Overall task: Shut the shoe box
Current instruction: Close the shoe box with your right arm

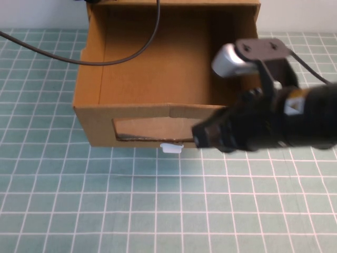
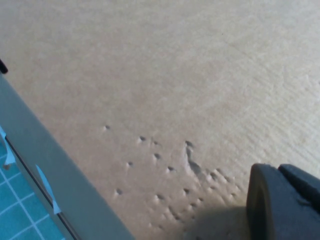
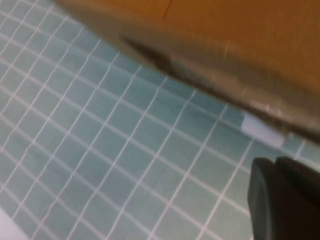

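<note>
The shoe box (image 1: pixel 95 124) is a brown cardboard drawer box, pulled open toward me with its inside bare. Its front has a wide clear window (image 1: pixel 152 128) with a small white pull tab (image 1: pixel 171 148) below it. My right gripper (image 1: pixel 199 135) is shut and empty, pointing left, right at the front face just right of the tab. The right wrist view shows its fingers (image 3: pixel 280 200) above the mat, the tab (image 3: pixel 260 131) and the box front (image 3: pixel 225 40). My left gripper (image 2: pixel 280 205) is shut, close over a dented cardboard face (image 2: pixel 175 75). It is out of the high view.
The box stands on a green grid mat (image 1: pixel 105 200) with room in front. A black cable (image 1: pixel 142 45) hangs across the open drawer. The right arm's body (image 1: pixel 295 116) covers the box's front right corner.
</note>
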Controlling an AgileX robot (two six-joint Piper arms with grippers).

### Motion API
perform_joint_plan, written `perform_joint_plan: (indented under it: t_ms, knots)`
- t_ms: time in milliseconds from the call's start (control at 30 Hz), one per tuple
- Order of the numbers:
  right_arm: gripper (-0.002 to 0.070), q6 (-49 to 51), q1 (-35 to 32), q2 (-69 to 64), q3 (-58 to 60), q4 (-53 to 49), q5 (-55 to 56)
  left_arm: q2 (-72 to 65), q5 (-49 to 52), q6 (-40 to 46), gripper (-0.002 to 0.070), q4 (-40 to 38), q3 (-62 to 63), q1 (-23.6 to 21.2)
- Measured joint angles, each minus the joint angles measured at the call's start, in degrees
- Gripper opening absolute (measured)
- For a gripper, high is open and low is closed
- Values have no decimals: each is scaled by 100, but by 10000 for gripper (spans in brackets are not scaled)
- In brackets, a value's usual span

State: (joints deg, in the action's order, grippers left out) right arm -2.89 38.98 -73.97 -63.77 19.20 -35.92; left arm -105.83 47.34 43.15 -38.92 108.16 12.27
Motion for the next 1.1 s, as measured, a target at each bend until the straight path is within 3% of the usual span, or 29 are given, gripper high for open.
perform_joint_plan:
  t_ms: [433, 1100]
  knots:
    - [-11, 9, -11, -1012, -1030, -268, 187, 0, 0, -10, -5, 0, 0, 0]
    - [-11, -66, -784, -2056, -2437, -143, 426, 0, -17, -18, -5, 0, 0, 0]
